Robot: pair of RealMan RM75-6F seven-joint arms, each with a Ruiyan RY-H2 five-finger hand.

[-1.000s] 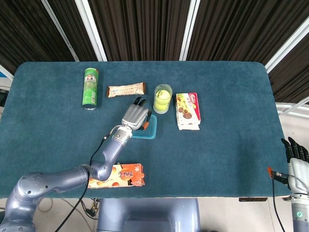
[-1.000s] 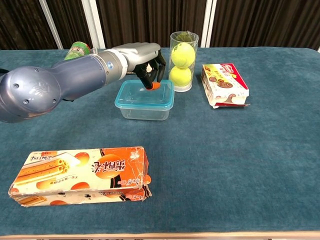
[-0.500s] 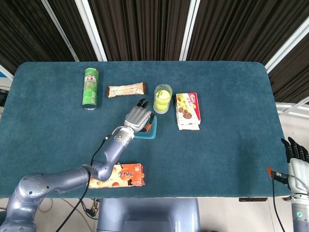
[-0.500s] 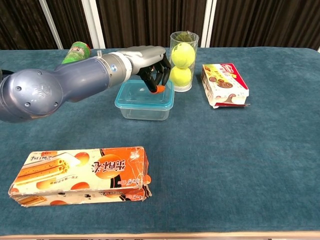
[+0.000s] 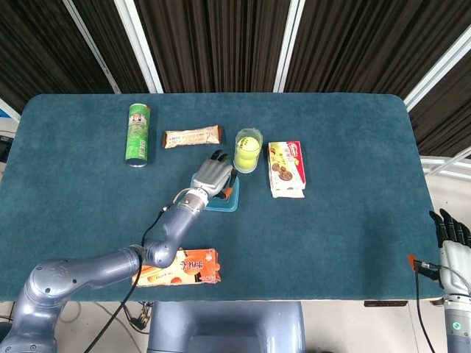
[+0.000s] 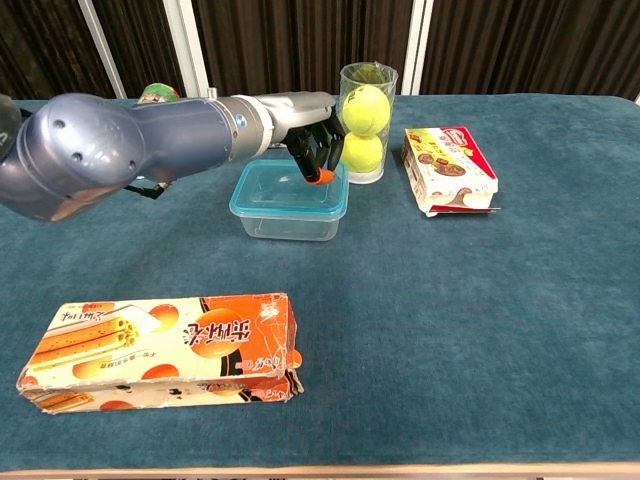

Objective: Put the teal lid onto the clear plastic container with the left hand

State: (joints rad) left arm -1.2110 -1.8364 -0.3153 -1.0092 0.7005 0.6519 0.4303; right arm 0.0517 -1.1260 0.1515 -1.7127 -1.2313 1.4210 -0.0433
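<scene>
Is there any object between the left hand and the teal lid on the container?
Nothing visible. The left hand is directly above the teal lid, which already sits on the clear plastic container. The glass of tennis balls stands beside it, not between.

My left hand sits over the teal lid on the tabletop; my right hand hangs off the edge.

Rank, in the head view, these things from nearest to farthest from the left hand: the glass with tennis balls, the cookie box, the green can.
From the left hand:
1. Glass with tennis balls, just beyond it to the right.
2. Cookie box, farther right.
3. Green can, far left.
</scene>
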